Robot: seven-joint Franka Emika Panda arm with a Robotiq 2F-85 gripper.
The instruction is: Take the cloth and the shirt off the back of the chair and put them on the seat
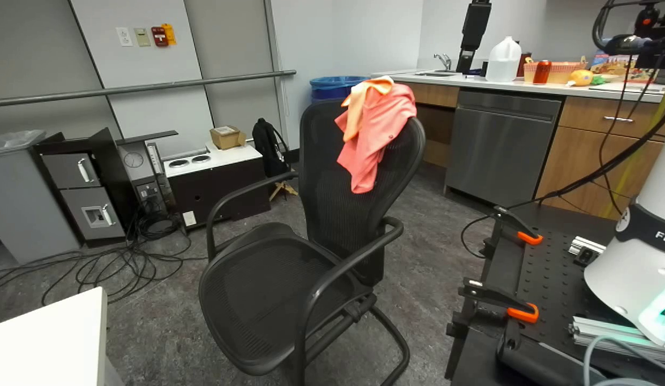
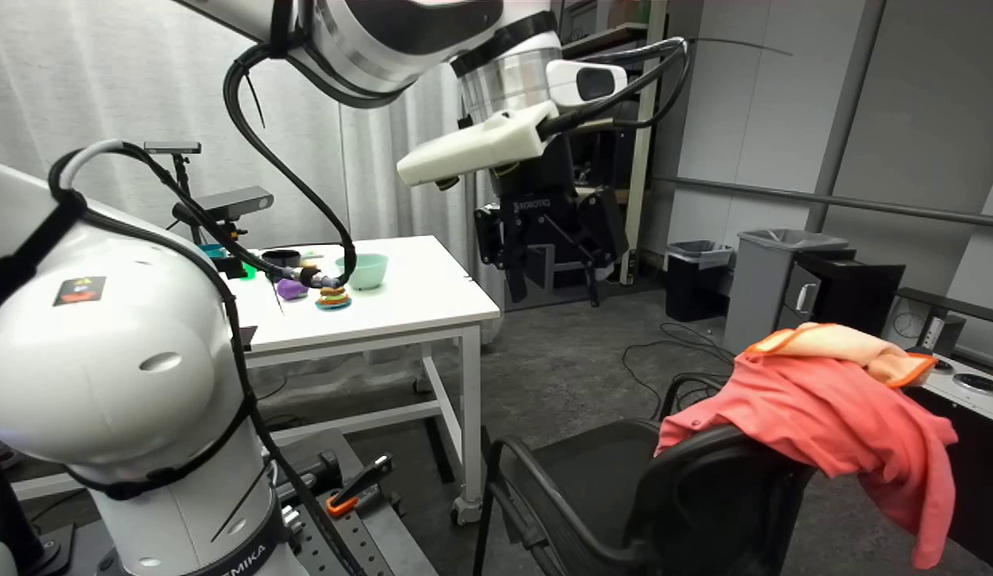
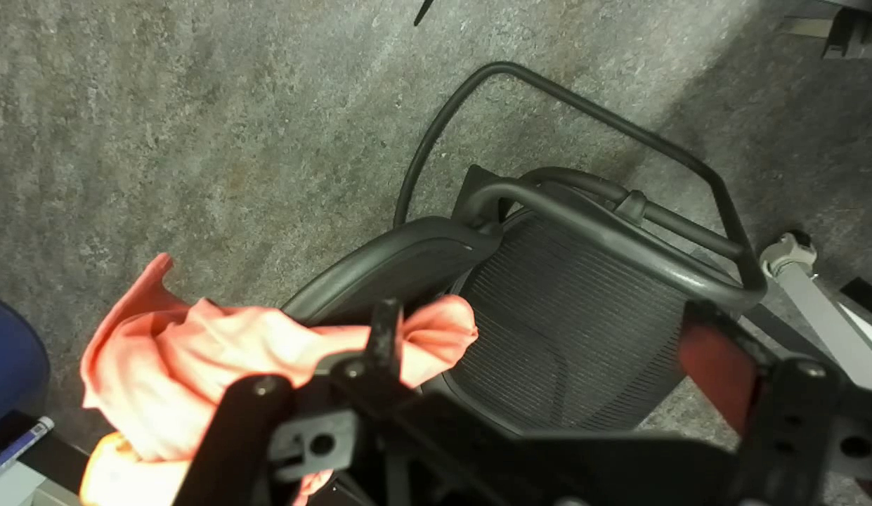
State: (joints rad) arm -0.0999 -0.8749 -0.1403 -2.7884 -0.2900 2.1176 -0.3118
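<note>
The coral shirt (image 1: 376,142) (image 2: 832,416) hangs over the top of the black chair's back (image 1: 332,166) (image 2: 716,512). The peach cloth (image 1: 356,110) (image 2: 836,348) with an orange edge lies on top of the shirt. The chair's mesh seat (image 1: 278,292) (image 2: 584,464) is bare. My gripper (image 2: 555,298) is open and empty, in the air above the chair and apart from the fabrics. In the wrist view the seat (image 3: 562,330) shows between the open fingers (image 3: 544,320). The left finger covers part of the shirt (image 3: 204,351) there; the cloth (image 3: 130,474) is partly cut off.
Armrests (image 1: 332,273) (image 2: 544,496) rise on both sides of the seat. A white table (image 2: 416,296) with toys and a bowl stands near the chair. The robot's black base table (image 1: 552,289) with orange-tipped clamps stands beside it. A counter (image 1: 525,86) is behind.
</note>
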